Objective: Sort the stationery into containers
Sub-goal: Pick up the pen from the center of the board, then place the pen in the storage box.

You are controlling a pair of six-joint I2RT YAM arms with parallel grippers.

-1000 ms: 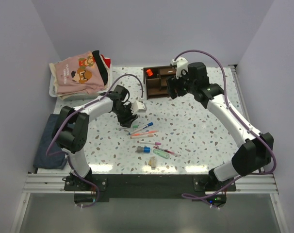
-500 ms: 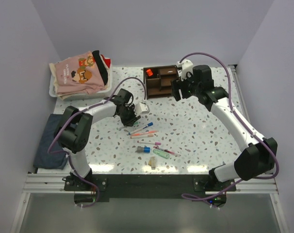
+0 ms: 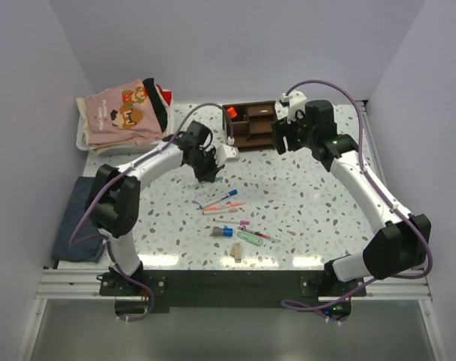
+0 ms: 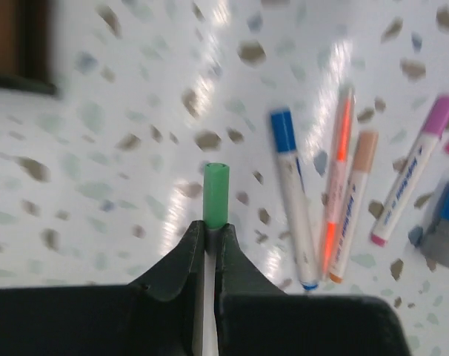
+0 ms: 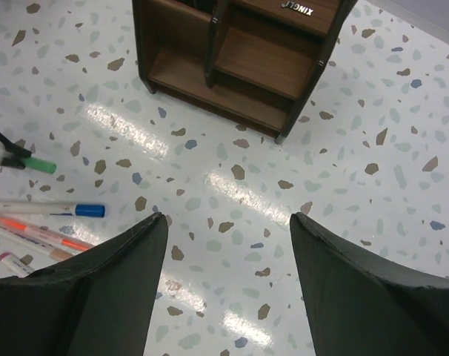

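My left gripper (image 3: 211, 173) is shut on a green-tipped pen (image 4: 215, 194) and holds it above the table; the pen's tip also shows in the right wrist view (image 5: 41, 165). Below it lie a blue-capped pen (image 4: 293, 196), an orange pen (image 4: 336, 185), a beige pen (image 4: 354, 200) and a pink pen (image 4: 413, 178). A mint green marker (image 3: 250, 238) lies nearer the front. The dark brown organizer (image 3: 247, 126) stands at the back, with something orange (image 3: 231, 113) in its left compartment. My right gripper (image 3: 282, 141) is open and empty, just to the right of the organizer (image 5: 247, 59).
A white tray (image 3: 83, 139) of folded clothes stands at the back left. A dark blue cloth (image 3: 74, 226) lies at the table's left edge. A grey and blue item (image 3: 222, 232) and a small beige item (image 3: 236, 252) lie near the front pens.
My left gripper has moved up and right, away from the pens and nearer the organizer, with the green-tipped pen. My right gripper has drawn back to the right of the organizer.
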